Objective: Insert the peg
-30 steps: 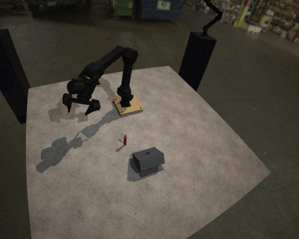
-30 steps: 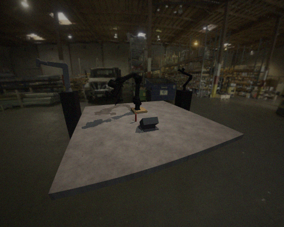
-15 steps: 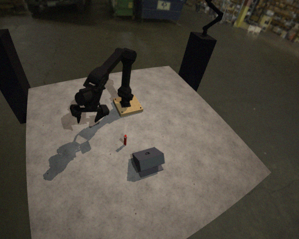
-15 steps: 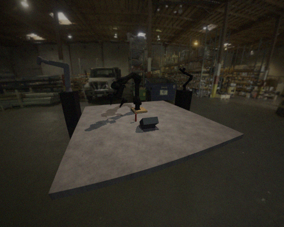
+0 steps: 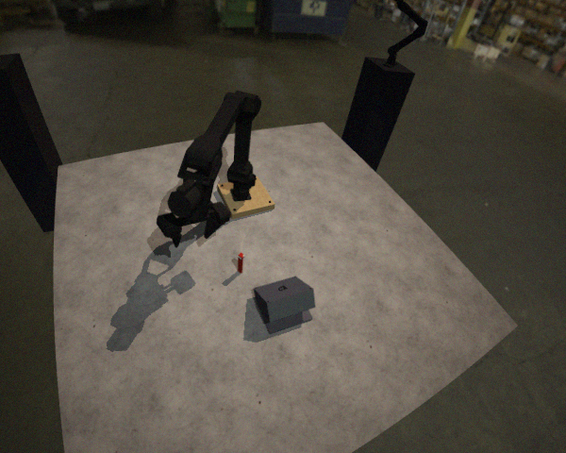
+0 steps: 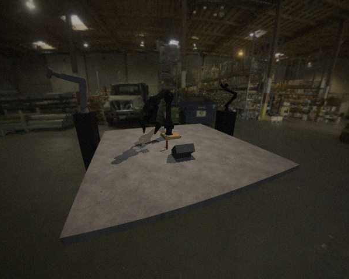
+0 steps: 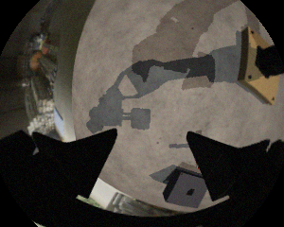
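Observation:
A small red peg [image 5: 241, 263] [image 6: 167, 145] stands upright on the table [image 5: 371, 273] [image 6: 216, 168]. In the wrist view it is almost wholly hidden behind the right finger. A dark grey block with a sloped panel [image 5: 288, 301] [image 6: 182, 150] [image 7: 181, 190] stands close to the peg, on its side away from the arm's base. The panel's hole [image 5: 283, 288] [image 7: 190, 192] is small and dark; its exact shape is hard to tell. My gripper [image 5: 191, 242] [image 6: 150, 132] [image 7: 152, 134] is wide open and empty, pointing down above the table, to the left of the peg in the top and exterior views.
The arm's base sits on a wooden plate [image 5: 257, 199] [image 6: 174, 136] [image 7: 263, 85] behind the peg. Two dark pedestals bearing other arms, one on the left [image 5: 17, 141] [image 6: 86, 135] and one on the right [image 5: 378, 109] [image 6: 225, 121], stand beyond the table's edges.

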Tool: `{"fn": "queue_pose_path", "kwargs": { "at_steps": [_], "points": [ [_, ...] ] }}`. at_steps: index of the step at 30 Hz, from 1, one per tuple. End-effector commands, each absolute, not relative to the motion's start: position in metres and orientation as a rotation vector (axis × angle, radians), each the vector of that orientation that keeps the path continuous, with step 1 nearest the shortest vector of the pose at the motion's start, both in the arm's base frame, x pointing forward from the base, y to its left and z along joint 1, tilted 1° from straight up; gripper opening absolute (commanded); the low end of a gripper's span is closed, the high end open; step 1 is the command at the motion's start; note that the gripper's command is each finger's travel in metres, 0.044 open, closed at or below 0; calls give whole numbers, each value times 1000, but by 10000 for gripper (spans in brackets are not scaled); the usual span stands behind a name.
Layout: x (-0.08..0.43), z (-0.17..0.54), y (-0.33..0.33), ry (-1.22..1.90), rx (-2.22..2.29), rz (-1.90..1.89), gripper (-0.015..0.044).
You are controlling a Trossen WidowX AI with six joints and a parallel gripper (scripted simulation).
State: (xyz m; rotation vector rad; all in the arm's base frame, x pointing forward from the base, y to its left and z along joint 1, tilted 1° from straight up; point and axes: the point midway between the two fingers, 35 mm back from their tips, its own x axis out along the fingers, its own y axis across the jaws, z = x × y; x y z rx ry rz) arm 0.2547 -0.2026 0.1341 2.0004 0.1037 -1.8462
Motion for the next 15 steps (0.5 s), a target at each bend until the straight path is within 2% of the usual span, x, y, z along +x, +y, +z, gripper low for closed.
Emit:
{"fn": "queue_pose_path", "kwargs": {
  "at_steps": [1, 15],
  "points": [
    [264, 132, -190, 160, 2000, -1842, 440],
    [291, 124, -131, 391, 1975, -1838, 440]
  ]
}}
